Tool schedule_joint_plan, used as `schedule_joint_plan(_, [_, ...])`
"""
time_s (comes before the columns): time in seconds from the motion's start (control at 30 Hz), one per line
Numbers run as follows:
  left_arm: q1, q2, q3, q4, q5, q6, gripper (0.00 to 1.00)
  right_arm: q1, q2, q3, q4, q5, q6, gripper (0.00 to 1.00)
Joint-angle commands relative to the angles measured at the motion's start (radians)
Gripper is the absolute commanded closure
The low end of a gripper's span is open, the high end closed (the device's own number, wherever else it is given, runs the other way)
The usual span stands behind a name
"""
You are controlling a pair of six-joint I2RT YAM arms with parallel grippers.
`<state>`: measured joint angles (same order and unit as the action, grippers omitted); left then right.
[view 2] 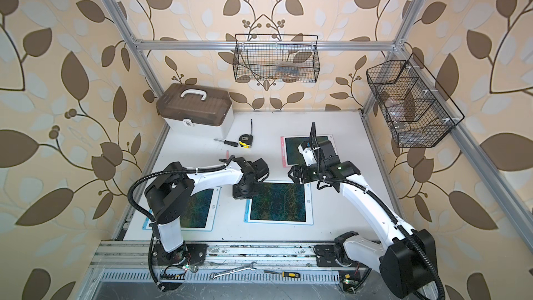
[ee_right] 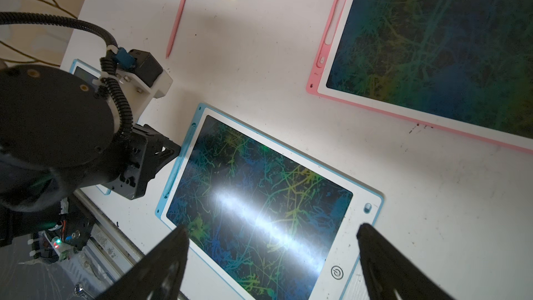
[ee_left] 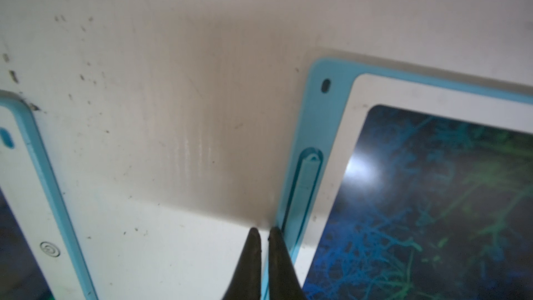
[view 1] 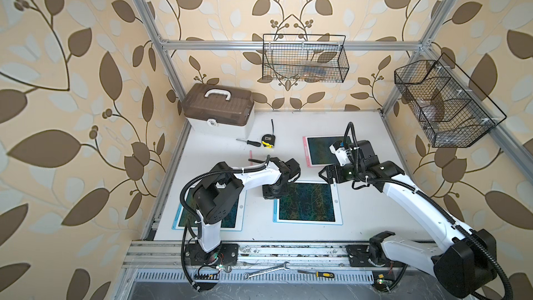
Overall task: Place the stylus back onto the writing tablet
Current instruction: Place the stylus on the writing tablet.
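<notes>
A white counter seen from the front. At far left, a blue-framed writing tablet (view 1: pixel 232 220) lies partly beneath the left arm. Behind it, in the back corner, stands a brown-lidded toolbox (view 1: pixel 219 108). To its right, a screwdriver (view 1: pixel 249 142) and a yellow-and-black tape measure (view 1: pixel 268 141) lie close together. Just in front of them, a pink stylus (ee_right: pixel 176 24) lies loose on the counter. The left gripper (ee_left: pixel 264 233) points down at the left edge of the middle writing tablet (view 1: pixel 307 202), which also has a blue frame. Its fingers are almost together, with only a sliver between them and nothing held. The blue stylus (ee_left: pixel 305 180) lies in the slot along that same edge, just beside the fingertips. To the right, the right gripper (ee_right: pixel 272 232) hangs with its jaws spread wide and empty, near the middle tablet's far right corner. Behind it lies a pink-framed writing tablet (view 1: pixel 320 151), its stylus slot bare.
</notes>
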<state>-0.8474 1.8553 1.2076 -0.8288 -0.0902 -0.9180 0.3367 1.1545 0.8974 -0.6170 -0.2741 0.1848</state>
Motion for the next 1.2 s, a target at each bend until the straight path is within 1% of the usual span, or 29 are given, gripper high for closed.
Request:
schedule_joint_plan(0.0, [-0.018, -0.012, 0.017, -0.03, -0.016, 0.0, 0.9, 0.005, -0.009, 0.012, 0.0, -0.005, -0.019, 0.09])
schedule_joint_plan(0.47, [-0.018, -0.041, 0.026, -0.056, -0.058, -0.022, 0.9, 0.006, -0.01, 0.012, 0.0, -0.006, -0.018, 0.09])
schedule_joint_plan(0.63, [-0.022, -0.053, 0.018, -0.028, -0.04, -0.028, 0.87, 0.007, -0.007, 0.012, 0.002, -0.007, -0.018, 0.09])
schedule_joint_plan(0.8, [-0.03, -0.057, 0.026, -0.04, -0.046, -0.028, 0.83, 0.007, -0.006, 0.012, 0.002, -0.007, -0.018, 0.09])
schedule_joint_plan(1.17, [-0.033, -0.077, 0.026, -0.063, -0.07, -0.032, 0.83, 0.008, 0.005, 0.018, -0.001, -0.007, -0.02, 0.09])
